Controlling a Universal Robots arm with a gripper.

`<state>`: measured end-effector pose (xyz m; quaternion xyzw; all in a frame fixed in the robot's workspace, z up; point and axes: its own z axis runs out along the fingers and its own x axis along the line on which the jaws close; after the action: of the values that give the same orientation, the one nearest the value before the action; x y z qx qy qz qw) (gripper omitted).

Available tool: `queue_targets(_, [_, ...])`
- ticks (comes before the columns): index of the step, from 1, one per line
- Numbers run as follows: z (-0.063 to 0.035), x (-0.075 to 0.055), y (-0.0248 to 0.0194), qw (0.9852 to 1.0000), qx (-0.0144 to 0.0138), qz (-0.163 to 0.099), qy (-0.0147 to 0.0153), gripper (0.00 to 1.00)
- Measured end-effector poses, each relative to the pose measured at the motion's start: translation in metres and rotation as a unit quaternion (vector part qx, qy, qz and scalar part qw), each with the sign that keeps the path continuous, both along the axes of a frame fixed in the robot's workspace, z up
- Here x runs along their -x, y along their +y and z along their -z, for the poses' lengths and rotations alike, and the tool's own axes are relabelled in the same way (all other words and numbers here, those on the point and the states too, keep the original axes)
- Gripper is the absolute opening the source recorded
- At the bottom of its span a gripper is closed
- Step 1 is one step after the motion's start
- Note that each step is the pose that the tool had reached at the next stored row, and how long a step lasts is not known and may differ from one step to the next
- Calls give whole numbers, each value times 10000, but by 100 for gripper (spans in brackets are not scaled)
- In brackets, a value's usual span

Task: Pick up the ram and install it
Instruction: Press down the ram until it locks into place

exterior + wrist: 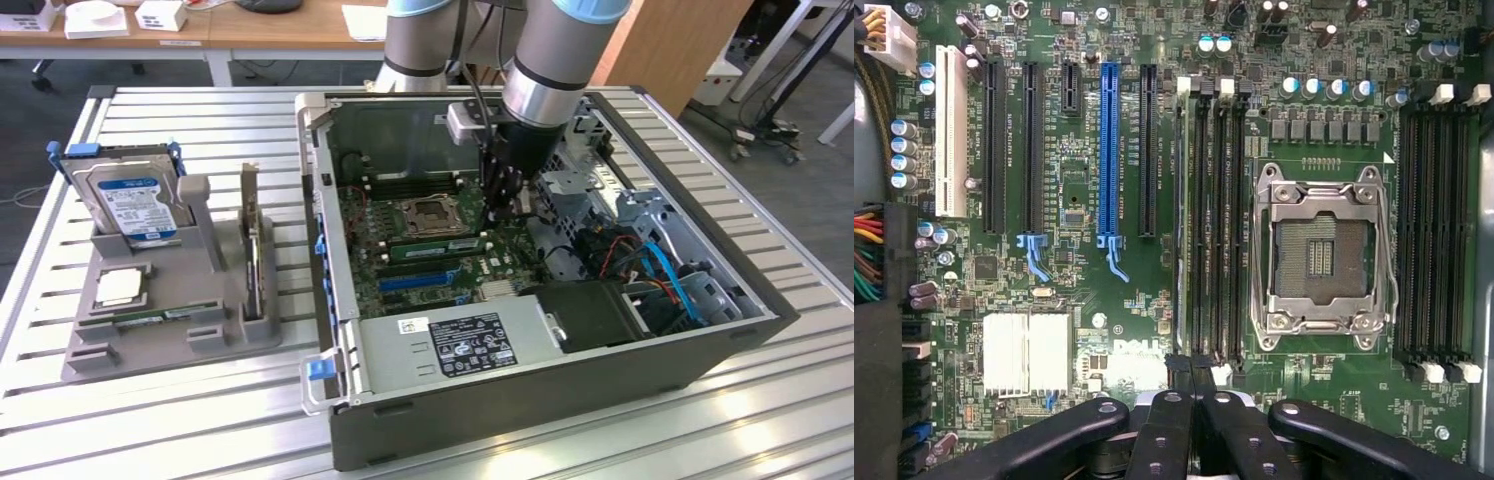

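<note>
A ram stick (435,243) stands on edge in a memory slot beside the open CPU socket (430,212) inside the computer case. In the wrist view the ram (1182,220) appears edge-on as a thin pale line in the outermost slot of the bank next to the socket (1319,255). My gripper (506,212) reaches down into the case just past the stick's end. Its fingertips (1194,368) are pressed together with nothing between them, over the end of that slot bank. Whether they touch the ram I cannot tell.
On the table at the exterior view's left, a grey holder (80,350) carries a blue-labelled hard drive (134,205), an upright dark card (250,235) and a flat green stick (160,316). The case walls (534,400), power supply (454,345) and cables (667,275) stand clear of the gripper.
</note>
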<state>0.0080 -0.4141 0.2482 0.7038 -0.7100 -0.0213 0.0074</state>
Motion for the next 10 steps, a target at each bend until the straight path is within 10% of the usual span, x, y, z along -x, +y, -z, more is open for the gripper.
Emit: queue_targets(10, [9,1,28,10000,-1,0,0,10])
